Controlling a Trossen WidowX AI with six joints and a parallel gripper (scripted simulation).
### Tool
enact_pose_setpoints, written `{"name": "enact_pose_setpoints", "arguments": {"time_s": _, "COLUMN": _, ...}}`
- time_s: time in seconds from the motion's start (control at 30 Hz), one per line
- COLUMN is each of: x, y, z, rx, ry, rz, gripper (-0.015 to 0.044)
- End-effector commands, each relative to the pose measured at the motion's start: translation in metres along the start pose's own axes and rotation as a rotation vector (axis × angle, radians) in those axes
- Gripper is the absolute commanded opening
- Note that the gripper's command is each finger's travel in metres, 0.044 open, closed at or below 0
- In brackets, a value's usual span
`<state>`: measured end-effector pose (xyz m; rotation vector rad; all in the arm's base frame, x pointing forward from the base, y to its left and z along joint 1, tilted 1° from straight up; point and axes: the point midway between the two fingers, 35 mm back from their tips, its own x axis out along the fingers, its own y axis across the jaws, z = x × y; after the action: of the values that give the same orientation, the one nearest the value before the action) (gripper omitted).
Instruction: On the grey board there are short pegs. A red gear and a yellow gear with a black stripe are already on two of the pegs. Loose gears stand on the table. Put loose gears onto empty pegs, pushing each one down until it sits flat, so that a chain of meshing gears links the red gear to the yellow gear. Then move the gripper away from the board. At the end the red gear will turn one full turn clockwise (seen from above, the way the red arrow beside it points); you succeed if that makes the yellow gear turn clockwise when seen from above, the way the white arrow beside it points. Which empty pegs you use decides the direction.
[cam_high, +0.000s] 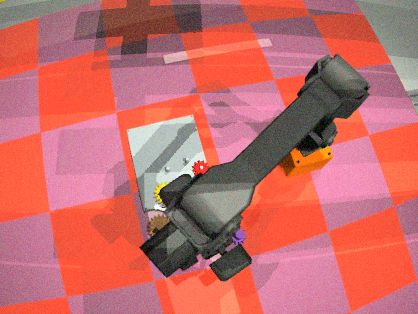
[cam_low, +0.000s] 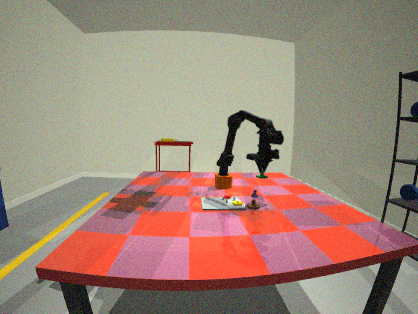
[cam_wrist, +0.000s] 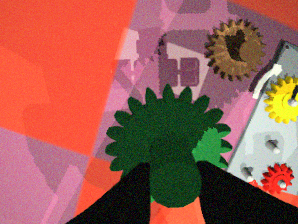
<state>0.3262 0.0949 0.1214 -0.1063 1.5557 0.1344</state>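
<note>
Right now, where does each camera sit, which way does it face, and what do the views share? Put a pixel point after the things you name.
Top: above the table, looking down; the arm (cam_high: 280, 135) spans it, hiding part of the board (cam_high: 150, 145).
Exterior: beyond the table's near edge, looking across it; the whole arm (cam_low: 243, 117) shows, base to fingers.
Wrist: on the arm near the fingers, looking past them at the table; both fingers show, shut on the green gear (cam_wrist: 170, 120).
Shared: top and wrist both see the red gear (cam_high: 200, 168) (cam_wrist: 278, 178) and brown gear (cam_high: 158, 225) (cam_wrist: 252, 56).
</note>
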Motion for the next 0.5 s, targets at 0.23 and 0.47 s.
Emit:
{"name": "enact_pose_setpoints", "arguments": {"time_s": 0.23, "x": -0.001, "y": -0.013, "z": -0.002, "rx": -0.003, "ry": -0.008, "rz": -0.002, "gripper": 0.0}}
{"name": "enact_pose_setpoints", "arguments": {"time_s": 0.47, "x": 0.009, "y": -0.029, "z": -0.004, "rx": -0.003, "ry": -0.008, "rz": -0.004, "gripper": 0.0}}
